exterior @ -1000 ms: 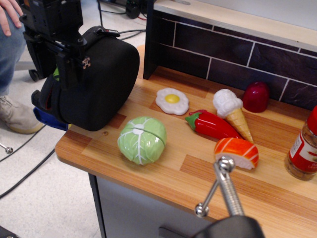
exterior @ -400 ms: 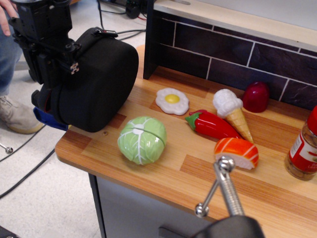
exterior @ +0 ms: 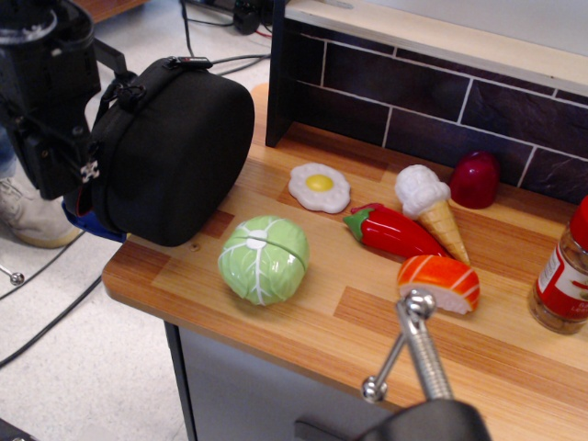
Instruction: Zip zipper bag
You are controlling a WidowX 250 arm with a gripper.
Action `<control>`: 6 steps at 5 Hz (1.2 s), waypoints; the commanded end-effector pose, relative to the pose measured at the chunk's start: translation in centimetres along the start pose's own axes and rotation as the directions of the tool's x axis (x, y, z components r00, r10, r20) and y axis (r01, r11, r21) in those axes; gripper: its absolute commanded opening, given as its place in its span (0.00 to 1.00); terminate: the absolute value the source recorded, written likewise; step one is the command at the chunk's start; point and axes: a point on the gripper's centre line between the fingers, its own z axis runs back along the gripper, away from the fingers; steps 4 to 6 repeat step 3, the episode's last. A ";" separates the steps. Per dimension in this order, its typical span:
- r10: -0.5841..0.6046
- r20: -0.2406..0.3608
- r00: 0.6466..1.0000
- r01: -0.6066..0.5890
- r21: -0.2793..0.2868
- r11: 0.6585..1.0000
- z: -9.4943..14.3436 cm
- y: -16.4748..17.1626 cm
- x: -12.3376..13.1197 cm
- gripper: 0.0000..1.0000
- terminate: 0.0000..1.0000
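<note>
Zipping nearly done?

Zipper bag (exterior: 175, 152) stands on tabletop (exterior: 303, 312) far-left corner, overhanging edge. Pincer (exterior: 64, 170) at bag's left side by zipper; can't tell if spread or pinching. Red sliver shows low left, so prob. short stretch left unzipped.

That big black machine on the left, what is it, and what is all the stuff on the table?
It is the robot's gripper, its hand, at the left edge of the zipper bag. Its fingers are hidden, so I cannot tell whether it holds anything. One camera looks down at the wooden counter from the front. The bag stands at the counter's left end. Beside it lie toy foods: a cabbage, fried egg, red pepper, ice cream cone, salmon sushi and red apple, plus a jar.
</note>
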 end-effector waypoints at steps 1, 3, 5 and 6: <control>0.012 -0.058 0.998 -0.005 0.124 0.992 -4.7 0.3 0.3 0.00 0.00; -0.038 -0.065 0.997 0.041 0.043 0.998 -6.4 -0.6 0.0 0.00 1.00; -0.038 -0.065 0.997 0.041 0.043 0.998 -6.4 -0.6 0.0 0.00 1.00; -0.038 -0.065 0.997 0.041 0.043 0.998 -6.4 -0.6 0.0 0.00 1.00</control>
